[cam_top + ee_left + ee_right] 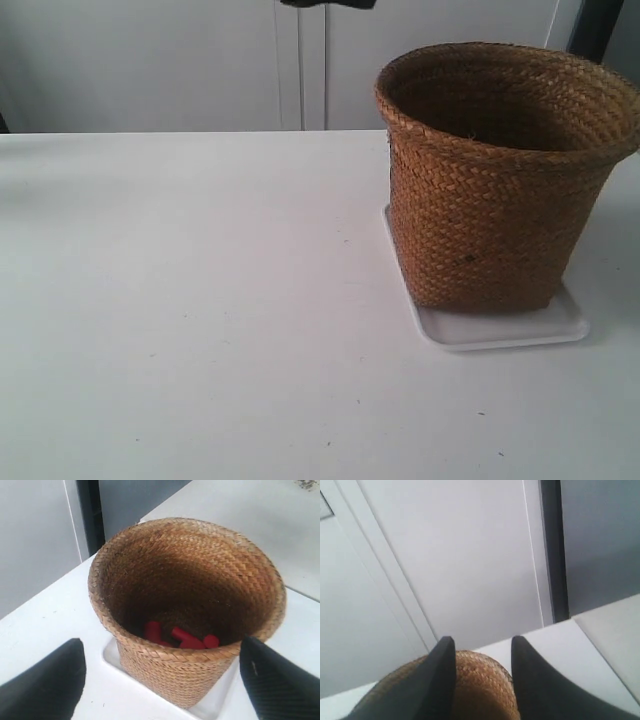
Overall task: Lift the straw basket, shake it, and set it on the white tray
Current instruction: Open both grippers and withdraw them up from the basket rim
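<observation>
Left gripper (pixel 161 644) closest to the lens: two black fingers (pixel 47 682) spread wide, one on each side of the straw basket (pixel 190 575). Neither touches the basket and nothing is held. The basket's mouth sits in the gap between them, lower than the fingers.

Straw basket (pixel 500 180) stands upright on the white tray (pixel 500 330). Its base is inside the tray's rim, and a strip of tray shows around the basket's foot. Tray corner also shows beside the basket base in the left wrist view (pixel 112 655).

Small red cylinders (pixel 186 636) lie at the bottom inside the basket.

Right gripper (pixel 481 645): black fingers (pixel 442 675) parted by a moderate gap, gripping nothing. The basket's braided rim (pixel 475 680) shows through the gap, beyond the fingertips. Contact with the rim cannot be told.

The tray lies on the white table (pixel 200 300). No gripper is at the basket in the exterior view.
</observation>
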Robot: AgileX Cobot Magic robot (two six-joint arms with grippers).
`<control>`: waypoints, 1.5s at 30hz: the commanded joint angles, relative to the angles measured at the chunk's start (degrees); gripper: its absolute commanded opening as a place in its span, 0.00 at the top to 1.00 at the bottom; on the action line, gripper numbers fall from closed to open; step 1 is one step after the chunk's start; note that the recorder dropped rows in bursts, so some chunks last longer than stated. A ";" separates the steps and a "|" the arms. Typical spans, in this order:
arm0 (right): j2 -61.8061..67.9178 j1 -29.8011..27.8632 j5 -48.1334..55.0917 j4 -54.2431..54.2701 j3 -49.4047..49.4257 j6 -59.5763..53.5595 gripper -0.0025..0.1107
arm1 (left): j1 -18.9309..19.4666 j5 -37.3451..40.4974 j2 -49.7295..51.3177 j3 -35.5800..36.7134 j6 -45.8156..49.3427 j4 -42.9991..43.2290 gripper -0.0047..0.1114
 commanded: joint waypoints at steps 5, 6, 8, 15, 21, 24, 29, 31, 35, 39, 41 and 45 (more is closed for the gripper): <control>-19.81 -0.48 -0.46 0.26 7.74 2.41 0.67 | 0.04 -5.10 -16.47 16.08 2.98 -5.06 0.23; -22.87 -0.48 -0.46 0.15 9.30 2.99 0.67 | 0.04 -6.62 -18.29 19.06 4.82 -7.17 0.23; -29.10 -0.48 -0.46 0.15 12.12 3.10 0.67 | 0.04 -9.81 -22.83 24.99 9.87 -12.98 0.23; -48.20 -0.48 1.59 0.15 17.86 3.10 0.67 | 0.04 -13.45 -37.94 42.50 32.48 -37.57 0.23; -60.45 -0.48 9.88 -0.11 18.08 3.10 0.67 | 0.04 -11.56 -51.16 56.50 54.49 -60.23 0.23; -63.01 -0.48 15.92 -0.11 18.08 3.10 0.67 | 0.04 -8.75 -56.44 62.68 59.19 -65.59 0.23; -63.01 -0.48 31.04 0.16 17.66 4.28 0.67 | 0.04 -8.88 -60.37 71.23 61.26 -66.64 0.23; -63.01 -0.48 34.18 0.16 17.92 4.28 0.67 | 0.04 -8.76 -60.49 73.72 62.09 -66.64 0.23; -63.01 -0.48 36.31 0.16 17.92 4.28 0.67 | 0.04 -7.56 -60.49 76.81 62.48 -66.64 0.23; -63.01 -0.48 36.35 0.16 17.92 4.28 0.67 | 0.04 -4.79 -60.49 78.66 67.87 -66.64 0.23; -63.01 -0.48 36.34 0.16 17.92 4.17 0.67 | 0.04 0.73 -60.49 79.83 74.07 -66.64 0.23; -63.01 -0.48 36.34 0.16 17.92 3.73 0.67 | 0.04 9.09 -60.49 81.96 77.49 -66.64 0.23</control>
